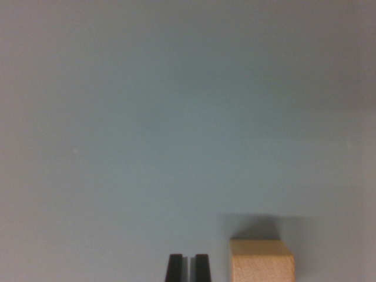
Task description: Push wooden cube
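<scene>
A light wooden cube (pixel 261 259) sits on the pale grey-blue surface at the bottom of the wrist view, right of centre, partly cut off by the lower edge. My gripper (pixel 188 265) shows as two black fingertips at the bottom centre, just to the cube's left. The fingertips stand nearly together with only a thin slit between them and nothing held. A small gap of bare surface separates the right fingertip (pixel 202 267) from the cube's left face.
The flat grey-blue surface (pixel 176 117) fills the rest of the view, with a soft shadow (pixel 258 226) behind the cube.
</scene>
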